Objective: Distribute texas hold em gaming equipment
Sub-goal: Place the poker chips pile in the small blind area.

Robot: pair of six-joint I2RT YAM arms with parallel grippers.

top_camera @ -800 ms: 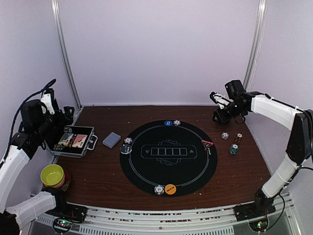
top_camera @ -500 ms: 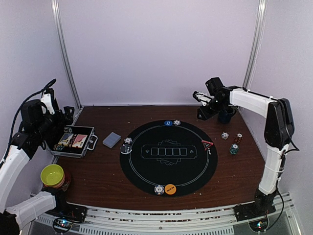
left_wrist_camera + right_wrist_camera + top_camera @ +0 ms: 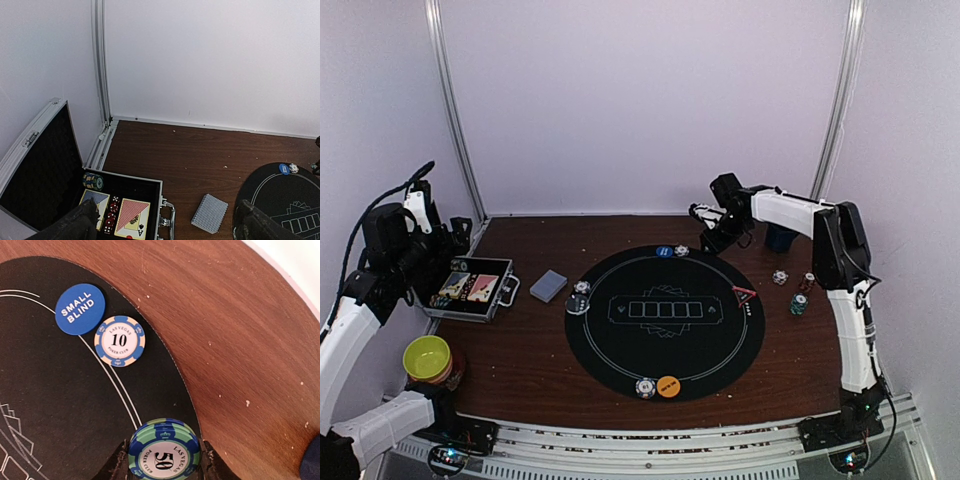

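My right gripper (image 3: 710, 238) hangs over the far edge of the black round mat (image 3: 665, 330), shut on a small stack of green-and-blue 50 chips (image 3: 164, 450). Just left of it on the mat lie the blue small-blind button (image 3: 80, 309) and a blue-and-white 10 chip (image 3: 119, 341). A grey-blue deck of cards (image 3: 210, 213) lies on the wood left of the mat. My left gripper (image 3: 167, 227) is open above the open case (image 3: 125, 187), holding nothing. An orange button (image 3: 668, 386) and a chip (image 3: 645, 387) sit at the mat's near edge. The red triangle (image 3: 744, 294) is at its right.
Loose chip stacks (image 3: 799, 304) stand on the wood right of the mat, with a dark blue cup (image 3: 780, 238) behind them. More chips (image 3: 580, 292) sit at the mat's left edge. A yellow-green bowl (image 3: 427, 358) is at the near left. White walls close in the table.
My right arm has swung left from the far right corner to the mat's far edge, carrying the chips. The left arm has not moved.
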